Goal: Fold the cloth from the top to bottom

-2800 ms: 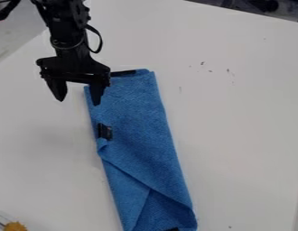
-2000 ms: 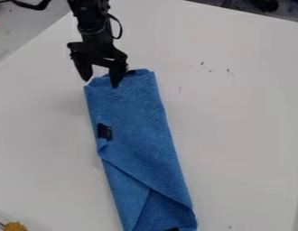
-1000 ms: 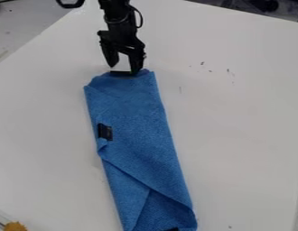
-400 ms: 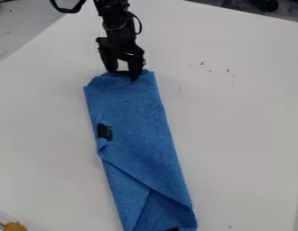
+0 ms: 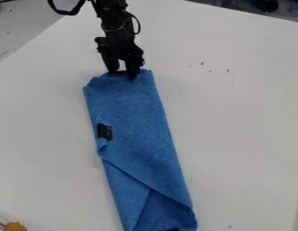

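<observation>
Our gripper [image 5: 123, 73] hangs at the top end of the blue cloth [image 5: 137, 117], its fingers [image 5: 112, 66] spread, with a light gap showing between them higher up. The tips come down at the top edge, one on each side of a dark strip [image 5: 120, 72] along it; whether any fabric sits between them as well, we cannot tell. We have only the one arm [image 5: 115, 27], coming in from the view's top edge, so it is this end of the cloth that is nearest to us. From the gripper the cloth runs away down the view, its long axis leaning a little to the view's right as it descends, the far end reaching the bottom edge. That line is what our fold turns on: we judge that we need to close on the top edge, lift it and carry it down along the length, bearing slightly to the view's right. The fold still has to be made. A black tab [image 5: 105, 131] sits by the cloth's left border in the view, and below it a loose diagonal flap crosses the lower part, which could shift if we drag rather than lift. All of it lies on the white table [image 5: 236, 117].
</observation>
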You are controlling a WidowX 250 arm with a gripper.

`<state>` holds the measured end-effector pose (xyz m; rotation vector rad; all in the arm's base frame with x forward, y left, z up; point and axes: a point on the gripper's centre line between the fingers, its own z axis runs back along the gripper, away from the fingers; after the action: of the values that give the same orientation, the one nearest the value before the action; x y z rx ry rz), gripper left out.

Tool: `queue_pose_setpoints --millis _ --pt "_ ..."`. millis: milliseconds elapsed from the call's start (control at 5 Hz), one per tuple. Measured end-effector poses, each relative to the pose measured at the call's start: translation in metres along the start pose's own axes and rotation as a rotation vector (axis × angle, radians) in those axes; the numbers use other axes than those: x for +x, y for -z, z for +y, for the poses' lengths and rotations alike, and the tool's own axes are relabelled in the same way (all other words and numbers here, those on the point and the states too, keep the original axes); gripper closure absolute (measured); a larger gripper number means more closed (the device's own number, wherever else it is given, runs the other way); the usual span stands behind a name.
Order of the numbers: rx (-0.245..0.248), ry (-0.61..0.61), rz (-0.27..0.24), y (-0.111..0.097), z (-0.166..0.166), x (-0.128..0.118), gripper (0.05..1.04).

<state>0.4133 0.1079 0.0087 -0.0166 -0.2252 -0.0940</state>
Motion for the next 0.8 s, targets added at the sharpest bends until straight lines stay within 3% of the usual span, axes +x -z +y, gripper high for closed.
queue_pose_setpoints --millis 200,400,600,800 --pt "0.004 0.005 0.009 -0.001 0.001 -0.001 0.694" --pt "0.019 0.017 0.023 -0.004 0.001 -0.002 0.881" --pt "0.046 0.085 0.033 -0.014 -0.003 0.001 0.995" --pt "0.125 0.151 -0.011 -0.049 -0.021 0.01 1.02"
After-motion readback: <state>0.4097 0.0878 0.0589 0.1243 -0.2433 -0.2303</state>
